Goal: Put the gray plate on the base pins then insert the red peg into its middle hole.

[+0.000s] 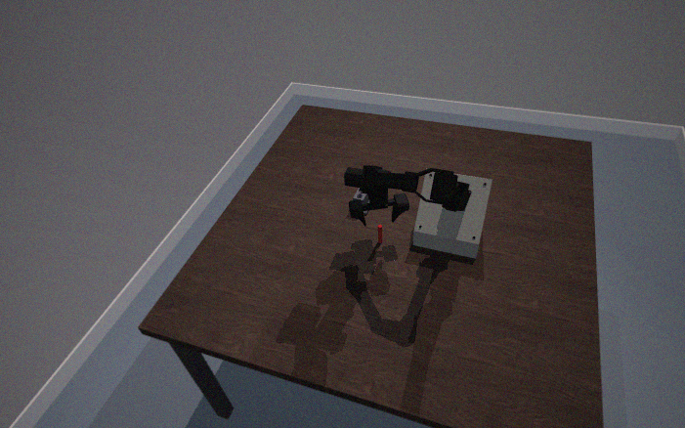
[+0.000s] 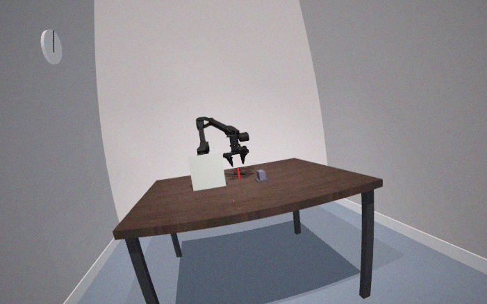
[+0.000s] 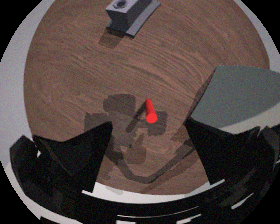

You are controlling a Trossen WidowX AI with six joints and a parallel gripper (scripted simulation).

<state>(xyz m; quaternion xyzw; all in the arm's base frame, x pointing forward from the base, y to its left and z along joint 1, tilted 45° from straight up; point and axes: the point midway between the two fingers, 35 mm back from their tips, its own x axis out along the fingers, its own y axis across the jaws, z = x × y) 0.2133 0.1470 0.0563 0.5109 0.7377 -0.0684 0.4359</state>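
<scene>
The red peg (image 1: 379,234) (image 2: 238,173) (image 3: 150,111) stands upright on the table. My gripper (image 1: 378,222) (image 2: 237,164) (image 3: 149,123) is open and empty, pointing down above the peg, with one finger to either side of it. The gray plate (image 2: 260,172) (image 3: 112,7) appears to lie flat on the base (image 2: 261,181) (image 3: 143,21), away from the peg. One hole of the plate shows at the upper edge of the wrist view, where the rest is cut off. In the top view the gripper partly hides plate and base. The pins cannot be seen.
A large pale box (image 1: 473,204) (image 2: 207,173) (image 3: 238,95) carries the arm's foot and stands beside the peg, near one finger's side. The arm's shadow falls on the wooden table (image 1: 535,297) (image 2: 298,192) around the peg.
</scene>
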